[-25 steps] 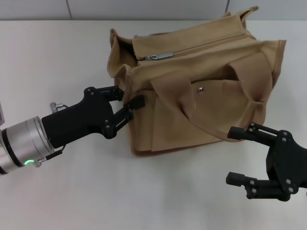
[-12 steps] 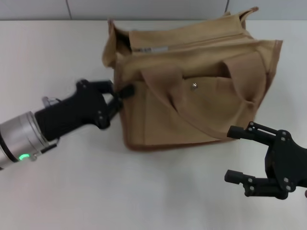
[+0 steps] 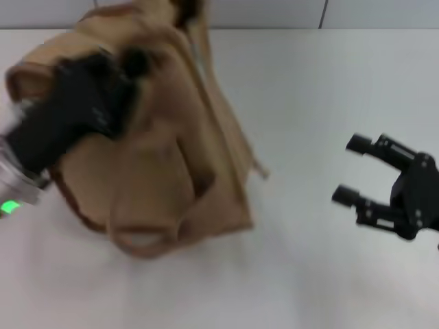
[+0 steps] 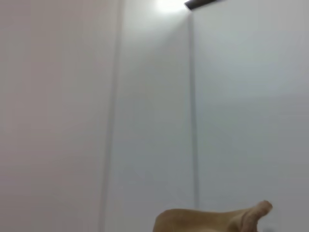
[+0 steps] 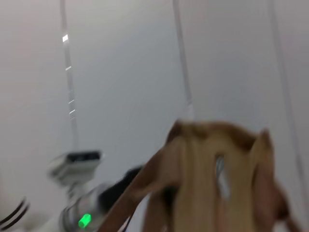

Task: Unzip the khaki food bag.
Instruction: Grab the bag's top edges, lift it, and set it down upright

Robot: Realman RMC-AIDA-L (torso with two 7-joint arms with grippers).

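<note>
The khaki food bag (image 3: 164,157) is tipped up and hangs tilted at the left of the head view, blurred, with a loop handle drooping at its lower edge. My left gripper (image 3: 127,65) is shut on the bag's upper end and holds it off the table. The zipper and its pull do not show clearly. A corner of the bag shows in the left wrist view (image 4: 212,220), and more of the bag in the right wrist view (image 5: 212,164). My right gripper (image 3: 350,170) is open and empty, low over the table, well to the right of the bag.
The white table (image 3: 295,274) spreads under both arms, with a pale panelled wall (image 3: 274,10) along its far edge. My left arm's silver wrist with a green light (image 5: 82,220) shows in the right wrist view beside the bag.
My left gripper has pulled the bag up and to the left, tipping it on end. The right gripper has risen slightly and stays open.
</note>
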